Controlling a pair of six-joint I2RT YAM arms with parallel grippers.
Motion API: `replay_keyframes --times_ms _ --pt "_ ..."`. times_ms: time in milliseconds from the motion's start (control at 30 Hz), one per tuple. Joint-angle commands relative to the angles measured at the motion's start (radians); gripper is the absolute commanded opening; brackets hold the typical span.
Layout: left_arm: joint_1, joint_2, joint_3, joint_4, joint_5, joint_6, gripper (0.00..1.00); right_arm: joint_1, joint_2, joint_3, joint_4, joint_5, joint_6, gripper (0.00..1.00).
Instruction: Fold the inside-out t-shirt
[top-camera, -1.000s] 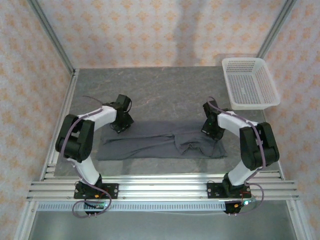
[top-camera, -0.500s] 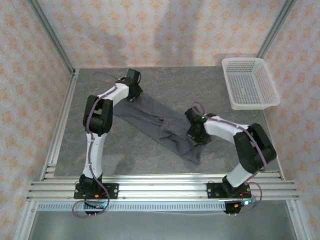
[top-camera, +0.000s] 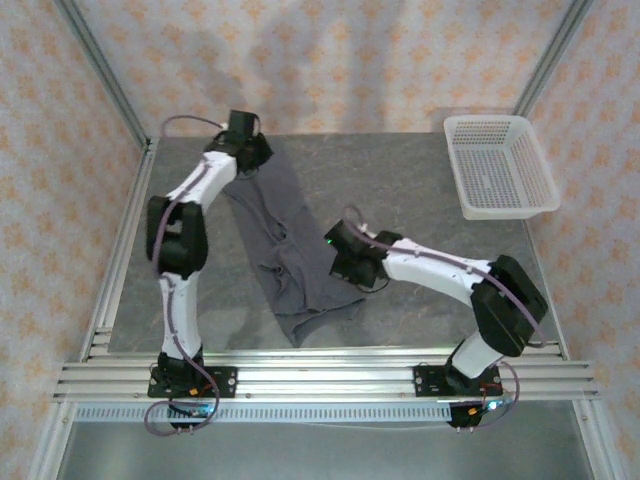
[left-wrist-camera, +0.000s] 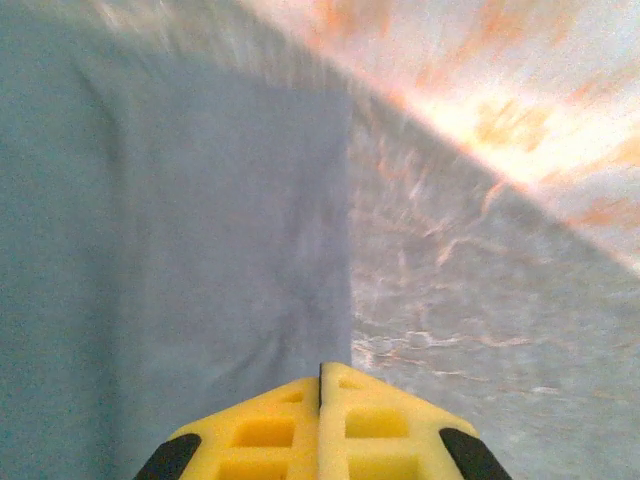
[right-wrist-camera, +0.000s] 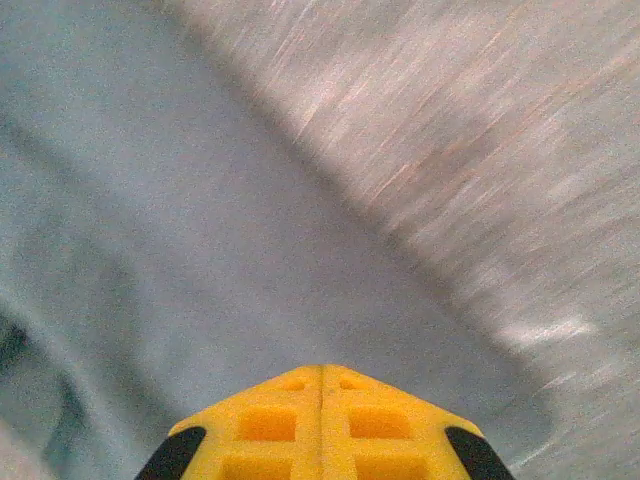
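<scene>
From above, the t-shirt (top-camera: 285, 245) lay stretched slantwise across the table (top-camera: 420, 190), its far end at the left gripper (top-camera: 247, 152) and its near edge at the right gripper (top-camera: 348, 262). In the left wrist view, the yellow fingers (left-wrist-camera: 270, 430) were pressed together, pinching the cloth's edge. The right wrist view showed the same.

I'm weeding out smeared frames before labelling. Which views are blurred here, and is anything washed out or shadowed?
Top external: sharp, evenly lit, soft shadows on the back wall. Left wrist: t-shirt and table smeared, wall washed out at upper right, yellow fingers crisp. Right wrist: table heavily streaked, t-shirt edge soft, its fingers crisp.
</scene>
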Motion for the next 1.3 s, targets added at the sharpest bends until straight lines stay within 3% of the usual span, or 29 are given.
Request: replay_keyframes --times_ms 0,133,300,633,800,867,933,1000,1100,1133,1267 --pt "0.057 -0.149 -0.095 -0.086 -0.064 0.065 0.0 -0.053 0.046 -0.014 -0.032 0.073 -0.078 0.0" --pt "0.075 -0.096 -0.103 -0.157 -0.059 0.096 0.0 -0.053 0.096 -0.006 0.005 -0.004 -0.09 0.0" --pt "0.077 0.064 -0.024 -0.094 0.021 0.079 0.0 -0.038 0.111 -0.05 0.073 -0.102 -0.093 0.0" --pt "0.075 0.322 0.127 -0.016 0.154 0.039 0.0 0.134 0.197 -0.037 0.036 -0.219 -0.144 0.0" --pt "0.051 0.388 0.162 0.032 0.217 0.02 0.0 0.155 0.239 0.008 0.062 -0.251 -0.121 0.0" --pt "0.054 0.329 0.087 0.118 0.241 -0.002 0.0 0.154 0.2 0.016 0.052 -0.206 -0.108 0.0" --pt "0.076 0.197 -0.088 0.311 0.301 -0.043 0.0 0.146 0.133 0.018 0.03 -0.154 -0.11 0.0" --pt "0.107 0.041 -0.238 0.403 0.306 -0.085 0.0 0.14 0.063 -0.004 0.025 -0.111 -0.112 0.0" --pt "0.145 -0.218 -0.427 0.341 0.27 -0.083 0.09 0.122 -0.045 -0.118 0.072 -0.046 -0.097 0.14" --pt "0.149 -0.308 -0.483 0.286 0.262 -0.071 0.13 0.103 -0.077 -0.169 0.104 -0.043 -0.091 0.24" --pt "0.141 -0.6 -0.731 0.143 0.285 -0.062 0.36 0.032 -0.14 -0.304 0.255 -0.144 -0.116 0.37"
